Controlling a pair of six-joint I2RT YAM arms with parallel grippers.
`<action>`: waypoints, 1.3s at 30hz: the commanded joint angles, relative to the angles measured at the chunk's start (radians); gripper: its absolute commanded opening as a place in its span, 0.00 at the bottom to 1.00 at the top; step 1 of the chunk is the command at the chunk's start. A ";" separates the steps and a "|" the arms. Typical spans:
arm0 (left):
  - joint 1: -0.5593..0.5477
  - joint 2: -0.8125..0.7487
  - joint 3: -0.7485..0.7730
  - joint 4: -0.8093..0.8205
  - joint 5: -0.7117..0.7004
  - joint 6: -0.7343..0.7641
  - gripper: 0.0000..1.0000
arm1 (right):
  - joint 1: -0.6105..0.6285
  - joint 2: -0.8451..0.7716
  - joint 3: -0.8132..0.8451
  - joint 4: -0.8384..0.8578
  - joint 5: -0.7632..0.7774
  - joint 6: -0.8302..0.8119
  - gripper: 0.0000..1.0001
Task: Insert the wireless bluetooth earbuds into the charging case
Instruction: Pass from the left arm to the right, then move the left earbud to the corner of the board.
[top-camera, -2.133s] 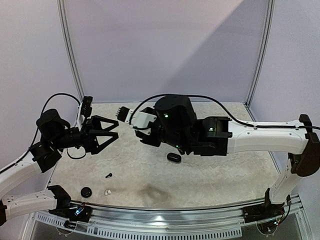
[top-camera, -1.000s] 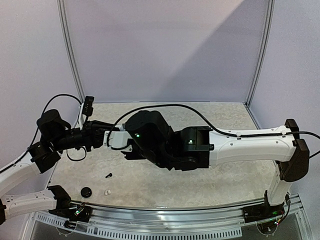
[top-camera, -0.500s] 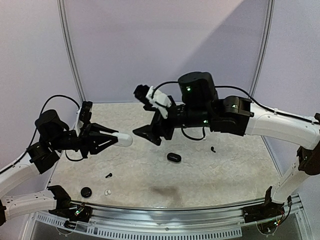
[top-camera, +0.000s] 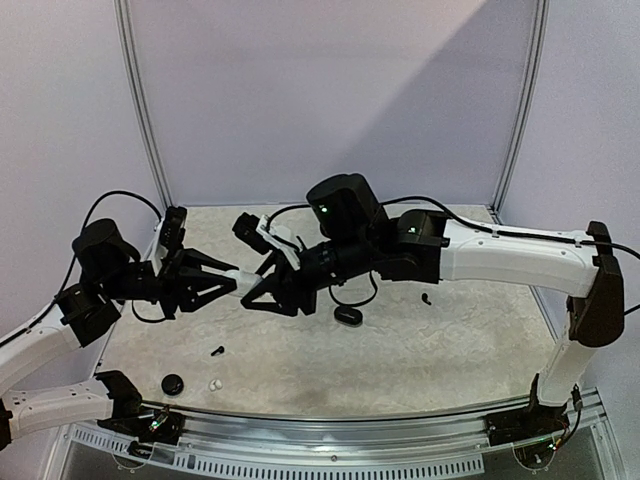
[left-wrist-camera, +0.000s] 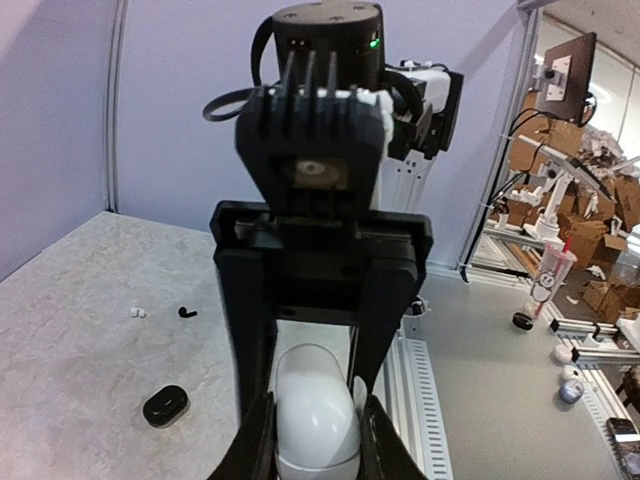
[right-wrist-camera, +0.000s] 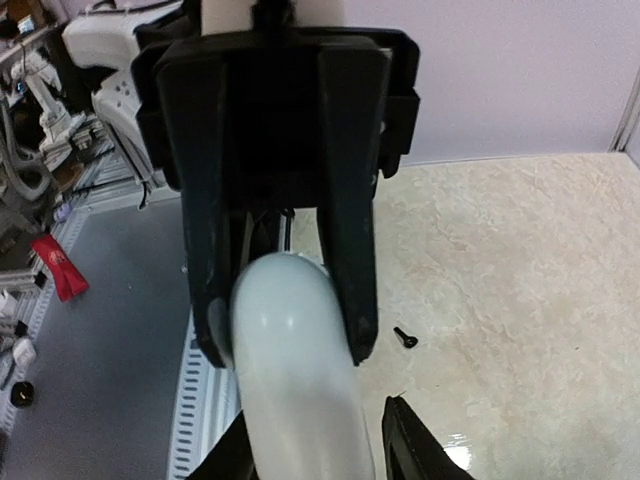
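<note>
Lilac panels (top-camera: 330, 100) are closing in the booth, and the mottled beige tabletop (top-camera: 460, 350) is catching a dull shine. Above its left half the two arms are meeting nose to nose around the white charging case (right-wrist-camera: 300, 400), which is hanging in the air, well off the surface. The left gripper (right-wrist-camera: 288, 335) is pinching one end, pads pressed to its sides. The right gripper (left-wrist-camera: 312, 365) is straddling the other end, but I cannot tell whether it is actually biting.

To me this is looking like a hand-over, or a two-handed try at the lid. Done well, one side should be clamping firmly before the other is loosening, since that smooth rounded shell seems apt to squirt free. Both wrists should be keeping to one line.

The small pieces are lying loose on the table: a black earbud (top-camera: 217, 350) and a white earbud (top-camera: 214, 384) near the left base, and a second black earbud (top-camera: 427, 298) below the right forearm. A black case (top-camera: 347, 315) is sitting mid-table.

The left arm (top-camera: 40, 345) is folding at the elbow and pointing rightward. The right arm (top-camera: 510, 260) is stretching far across, wrist roughly level.
</note>
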 joint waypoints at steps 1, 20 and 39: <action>-0.006 -0.003 0.000 0.008 0.015 0.011 0.00 | -0.005 -0.014 0.013 0.015 -0.023 0.009 0.25; 0.018 0.146 0.268 -1.215 -0.250 1.046 0.89 | -0.059 -0.158 -0.195 0.002 0.227 0.088 0.00; -0.022 0.666 0.175 -1.280 -0.556 1.961 0.75 | -0.063 -0.257 -0.425 0.108 0.300 0.221 0.00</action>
